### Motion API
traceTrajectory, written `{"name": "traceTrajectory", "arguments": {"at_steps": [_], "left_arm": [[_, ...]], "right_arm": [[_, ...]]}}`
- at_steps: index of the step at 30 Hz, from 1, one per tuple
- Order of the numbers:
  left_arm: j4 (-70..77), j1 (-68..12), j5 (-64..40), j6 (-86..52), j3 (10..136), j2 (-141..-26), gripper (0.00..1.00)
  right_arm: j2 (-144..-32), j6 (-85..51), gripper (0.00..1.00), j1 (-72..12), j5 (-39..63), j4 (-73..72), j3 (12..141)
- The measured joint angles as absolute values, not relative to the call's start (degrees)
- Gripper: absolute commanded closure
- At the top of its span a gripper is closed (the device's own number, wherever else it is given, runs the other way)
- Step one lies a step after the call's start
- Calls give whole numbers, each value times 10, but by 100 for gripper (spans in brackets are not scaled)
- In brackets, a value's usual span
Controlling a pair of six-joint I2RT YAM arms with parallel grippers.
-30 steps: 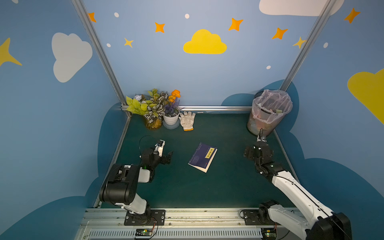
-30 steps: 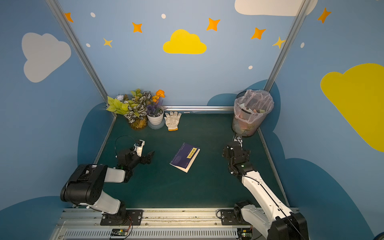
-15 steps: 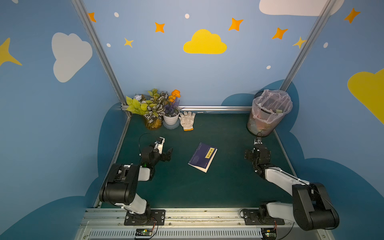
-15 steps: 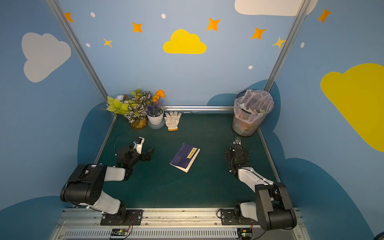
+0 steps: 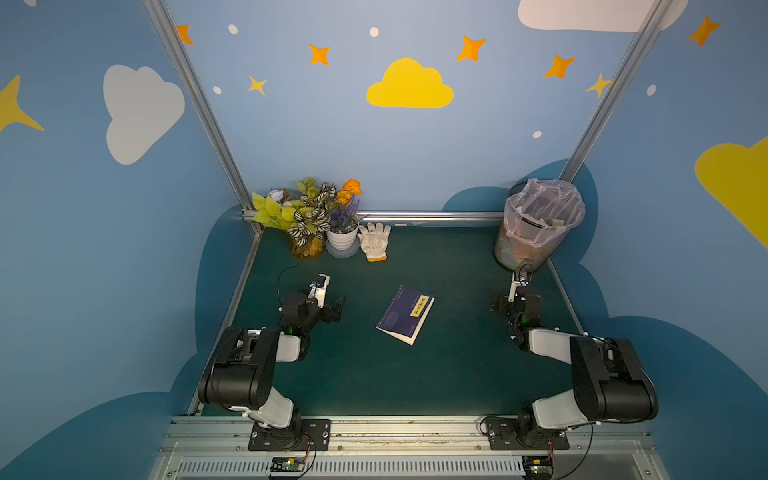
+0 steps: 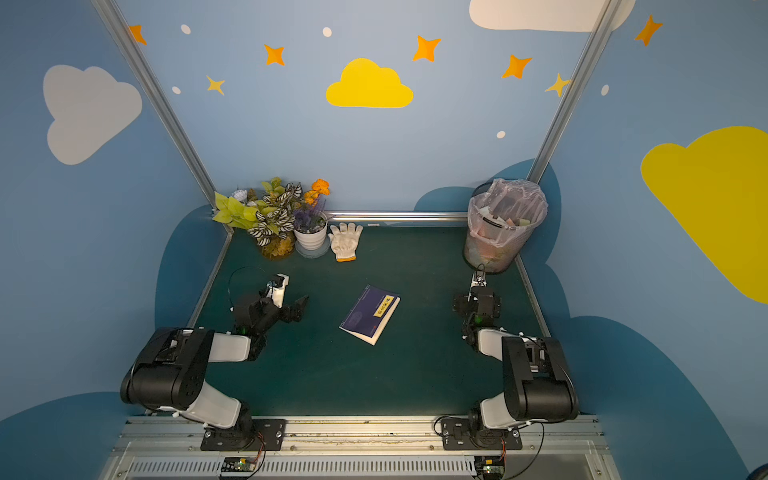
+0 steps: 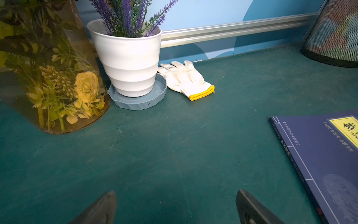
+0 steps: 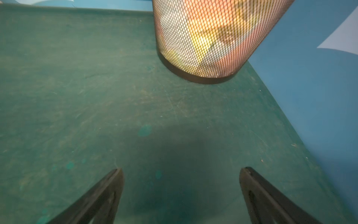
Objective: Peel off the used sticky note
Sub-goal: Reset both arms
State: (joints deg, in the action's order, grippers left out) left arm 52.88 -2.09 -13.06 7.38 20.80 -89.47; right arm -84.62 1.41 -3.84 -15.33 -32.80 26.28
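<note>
A dark blue book lies shut in the middle of the green mat. A yellow title label with black characters is on its cover. The sticky note is out of view in every view. My left gripper stands open and empty low over the mat, left of the book. My right gripper is open and empty, just in front of the mesh bin.
A mesh waste bin lined with a plastic bag stands at the back right and holds paper scraps. At the back left stand a glass vase of flowers and a white pot on a saucer. A white glove lies next to them.
The right arm has folded back toward its base, with its gripper staying low in front of the bin. The left gripper has hardly moved.
</note>
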Motion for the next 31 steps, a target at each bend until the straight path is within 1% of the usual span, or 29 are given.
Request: {"name": "traceTrajectory", "arguments": {"at_steps": [13,31], "left_arm": [[530,-21,-131,74,208,-895,0],[531,-21,-131,74,208,-895,0]], "right_arm": [[-846,15,2,-39,-130,-328,263],[-846,15,2,-39,-128,-328,263]]}}
